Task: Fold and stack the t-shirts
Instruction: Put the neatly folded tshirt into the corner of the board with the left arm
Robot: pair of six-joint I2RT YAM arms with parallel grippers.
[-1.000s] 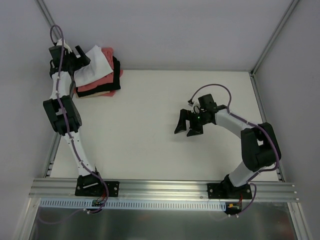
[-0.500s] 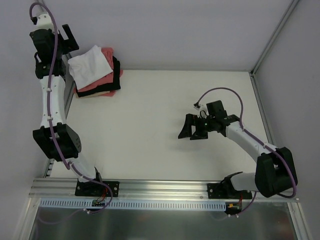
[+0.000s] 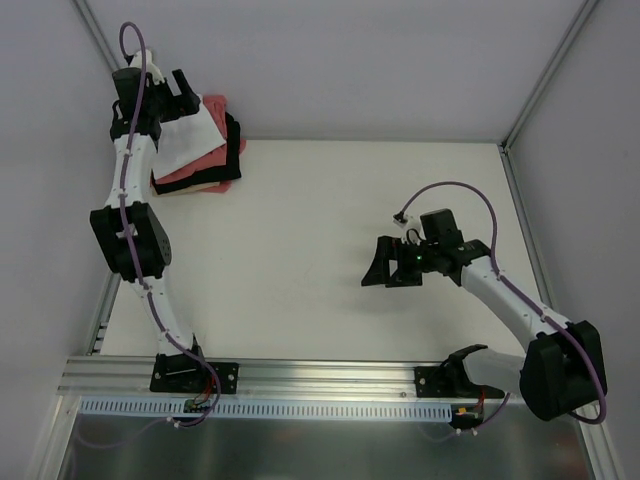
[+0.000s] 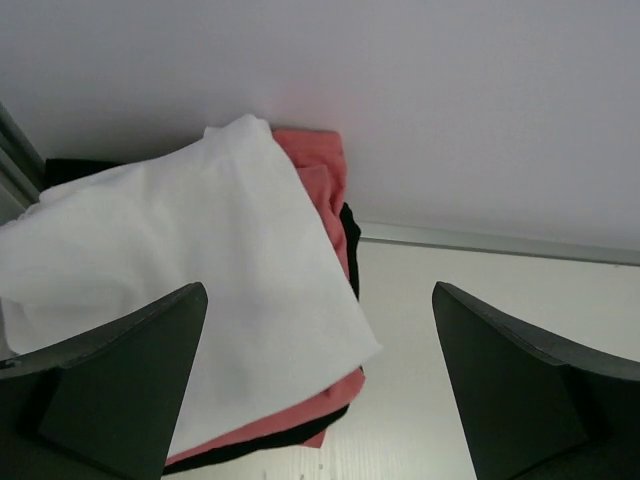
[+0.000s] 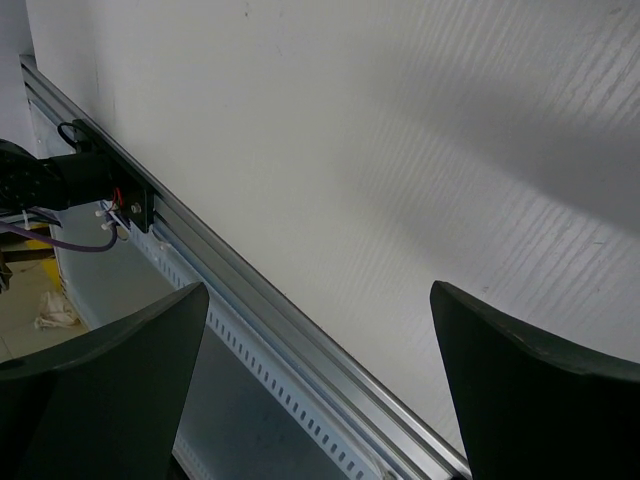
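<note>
Jaws spread and empty, the left gripper [image 3: 168,95] hovers over the white t-shirt [image 3: 192,135] topping the stack [image 3: 210,168] in the worktop's [image 3: 300,220] far-left corner, where its seemingly skewed edges want gentle squaring; the right gripper [image 3: 392,268] hangs released.

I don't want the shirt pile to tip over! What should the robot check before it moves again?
1. Is the left pincer open and holding nothing? Ok.
2. Is the right pincer open, empty and over bare table, away from the pile? Ok.
3. Is the white shirt on top of the salmon-pink shirt and the black shirt? Ok.
4. Is the white shirt lined up with the pile? Not ok: it sits crooked, and one corner pokes past the pink edge.
5. Is the left pincer clear of the cloth? Ok: it is high over the white shirt.
</note>
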